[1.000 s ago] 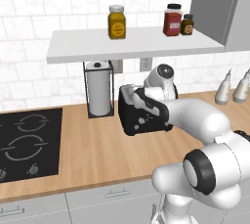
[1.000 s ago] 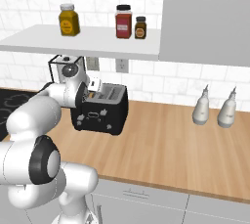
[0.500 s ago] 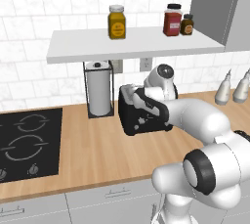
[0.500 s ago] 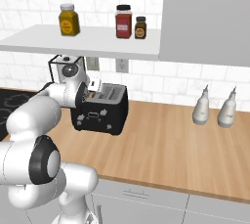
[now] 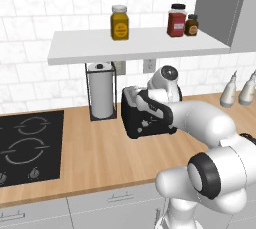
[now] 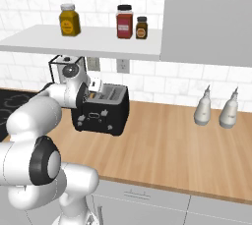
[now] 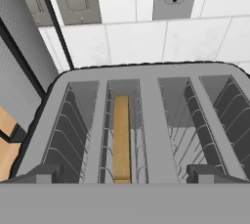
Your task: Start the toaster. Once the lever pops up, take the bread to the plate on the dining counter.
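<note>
No movement since before: wide-open, empty hand (image 7: 125, 179) directly above bread (image 7: 121, 137) in toaster (image 7: 146, 78).

No change is detectable between the earlier pictures and now. The arm holds the same pose over the toaster (image 5: 146, 118), which occupies the same position near the counter's (image 5: 100, 158) back edge. The bread (image 7: 121, 137) sits in a slot, and the open fingers (image 7: 46, 173) show no displacement.

You see the toaster (image 6: 102, 113) on the counter (image 6: 162, 145) below the shelf (image 6: 83, 42), the bread (image 7: 121, 137) in its second slot from the left, paper towel holder (image 5: 101, 90) left, cooktop (image 5: 27, 145) farther left.
</note>
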Tool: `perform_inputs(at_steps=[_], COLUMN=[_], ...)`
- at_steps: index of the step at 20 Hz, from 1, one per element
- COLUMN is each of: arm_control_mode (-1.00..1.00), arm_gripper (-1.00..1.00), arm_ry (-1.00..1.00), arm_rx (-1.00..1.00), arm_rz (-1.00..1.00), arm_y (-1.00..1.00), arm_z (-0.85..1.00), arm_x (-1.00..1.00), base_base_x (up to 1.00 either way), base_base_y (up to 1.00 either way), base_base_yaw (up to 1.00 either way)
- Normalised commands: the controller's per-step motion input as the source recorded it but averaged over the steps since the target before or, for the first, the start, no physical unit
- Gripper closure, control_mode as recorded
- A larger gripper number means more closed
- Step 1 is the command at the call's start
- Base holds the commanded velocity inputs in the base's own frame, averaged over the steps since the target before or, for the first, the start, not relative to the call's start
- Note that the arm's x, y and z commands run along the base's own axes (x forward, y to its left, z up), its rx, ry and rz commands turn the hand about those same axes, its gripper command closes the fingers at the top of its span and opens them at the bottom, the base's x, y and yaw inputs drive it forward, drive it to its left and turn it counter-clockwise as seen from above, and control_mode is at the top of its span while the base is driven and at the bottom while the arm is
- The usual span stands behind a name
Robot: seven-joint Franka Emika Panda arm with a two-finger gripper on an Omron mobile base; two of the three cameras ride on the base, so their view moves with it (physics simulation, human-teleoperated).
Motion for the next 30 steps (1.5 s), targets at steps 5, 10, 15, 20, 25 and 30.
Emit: perform_inputs(at_steps=[5,10,15,20,25,30], arm_control_mode=[-1.00,-1.00,-1.00,-1.00,-1.00,-1.00], arm_gripper=[-1.00,-1.00,-1.00,-1.00,-1.00,-1.00], arm_ry=[0.00,0.00,0.00,0.00,0.00,0.00], arm_rx=[0.00,0.00,0.00,0.00,0.00,0.00], arm_rz=[0.00,0.00,0.00,0.00,0.00,0.00], arm_y=[0.00,0.00,0.00,0.00,0.00,0.00], arm_z=[0.00,0.00,0.00,0.00,0.00,0.00], arm_x=[0.00,0.00,0.00,0.00,0.00,0.00], base_base_x=[0.00,0.00,0.00,0.00,0.00,0.00], base_base_y=[0.00,0.00,0.00,0.00,0.00,0.00], base_base_yaw=[0.00,0.00,0.00,0.00,0.00,0.00])
